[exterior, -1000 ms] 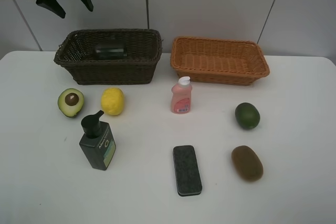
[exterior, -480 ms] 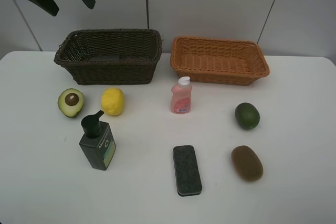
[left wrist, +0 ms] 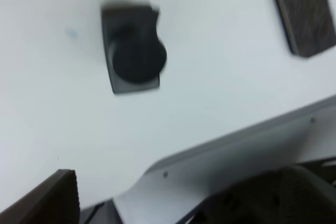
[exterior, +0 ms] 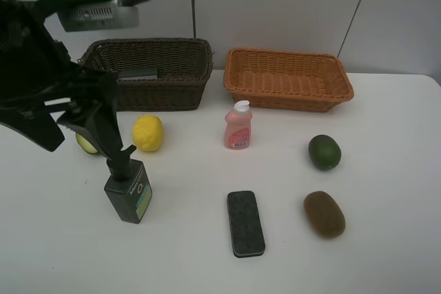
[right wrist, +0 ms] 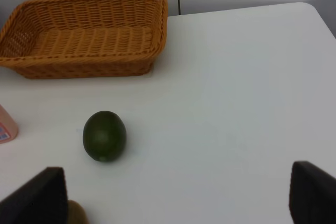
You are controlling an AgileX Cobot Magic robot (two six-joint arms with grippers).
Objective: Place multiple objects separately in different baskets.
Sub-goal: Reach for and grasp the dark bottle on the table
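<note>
My left gripper is open and hangs over the table's left side, just above the dark green pump bottle. One finger hides most of the halved avocado. The left wrist view is blurred and shows the pump bottle from above and the black eraser. The yellow lemon, pink bottle, eraser, brown kiwi and green avocado lie on the table. A grey shape, probably the cup, lies in the dark basket. My right gripper is open, well away from the green avocado.
The light orange basket stands at the back right, and it also shows in the right wrist view. The white table ends at a grey wall behind the baskets. My left arm's black body covers the back left.
My left arm has moved from above the dark basket to in front of it, over the halved avocado and pump bottle, still open. The objects have not moved.
</note>
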